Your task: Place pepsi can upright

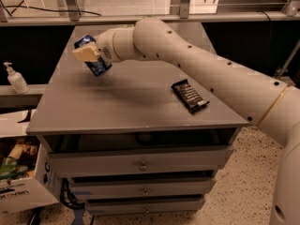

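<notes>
The pepsi can [95,60] is dark blue with white markings and a silver rim. It is held in the air above the left part of the grey cabinet top [126,102], tilted with its top leaning left. My gripper [90,53] is at the end of the white arm that reaches in from the right. It is shut on the can, with a cream finger pad [84,54] across the can's front. The other finger is hidden behind the can.
A flat black candy bar [189,95] lies on the right part of the cabinet top. A soap dispenser bottle [15,78] stands on a ledge to the left. A cardboard box with items [18,172] sits on the floor at lower left. Drawers [140,163] are below.
</notes>
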